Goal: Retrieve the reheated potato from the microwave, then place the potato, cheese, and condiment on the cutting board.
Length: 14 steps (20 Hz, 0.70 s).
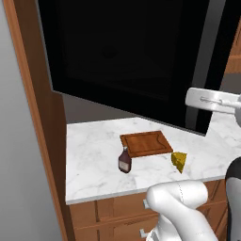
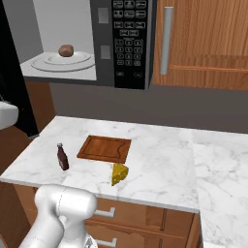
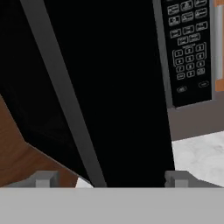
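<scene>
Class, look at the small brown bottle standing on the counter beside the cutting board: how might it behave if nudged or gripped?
The condiment stands upright, tall and narrow, so a sideways nudge would probably tip it. Its rounded body would likely roll once down. It looks rigid and smooth, so it may slip in a loose grip.

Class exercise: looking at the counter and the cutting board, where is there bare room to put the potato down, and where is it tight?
The cutting board is bare across its whole top, so it has room. The marble counter lies open to the right of the board and behind it. It is tighter along the board's front edge, where the condiment stands off one corner and the cheese off the other.
</scene>
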Motion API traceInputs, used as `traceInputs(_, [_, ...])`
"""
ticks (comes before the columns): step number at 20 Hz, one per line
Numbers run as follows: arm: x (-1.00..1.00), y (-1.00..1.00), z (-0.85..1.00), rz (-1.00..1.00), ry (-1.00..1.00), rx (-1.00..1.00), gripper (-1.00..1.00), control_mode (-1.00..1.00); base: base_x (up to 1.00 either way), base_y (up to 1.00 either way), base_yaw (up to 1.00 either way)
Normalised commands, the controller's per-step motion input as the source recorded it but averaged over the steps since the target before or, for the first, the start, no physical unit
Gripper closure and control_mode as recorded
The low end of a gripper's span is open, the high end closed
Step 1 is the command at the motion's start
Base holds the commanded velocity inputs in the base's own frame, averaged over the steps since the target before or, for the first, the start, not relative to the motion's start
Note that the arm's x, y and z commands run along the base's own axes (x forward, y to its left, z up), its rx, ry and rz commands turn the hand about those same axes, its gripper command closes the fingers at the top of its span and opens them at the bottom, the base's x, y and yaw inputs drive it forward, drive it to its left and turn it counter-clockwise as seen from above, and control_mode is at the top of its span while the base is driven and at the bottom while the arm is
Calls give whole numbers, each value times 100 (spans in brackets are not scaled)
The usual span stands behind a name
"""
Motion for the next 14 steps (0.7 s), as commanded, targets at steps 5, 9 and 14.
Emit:
traceInputs(5, [-56,-33,12,0,0,11,-100,-100,0,0,0])
traceInputs(9, [-1,-46,5,0,11,13,-100,-100,0,0,0])
traceInputs(14, [1,-53,0,5,0,7,-100,-100,0,0,0])
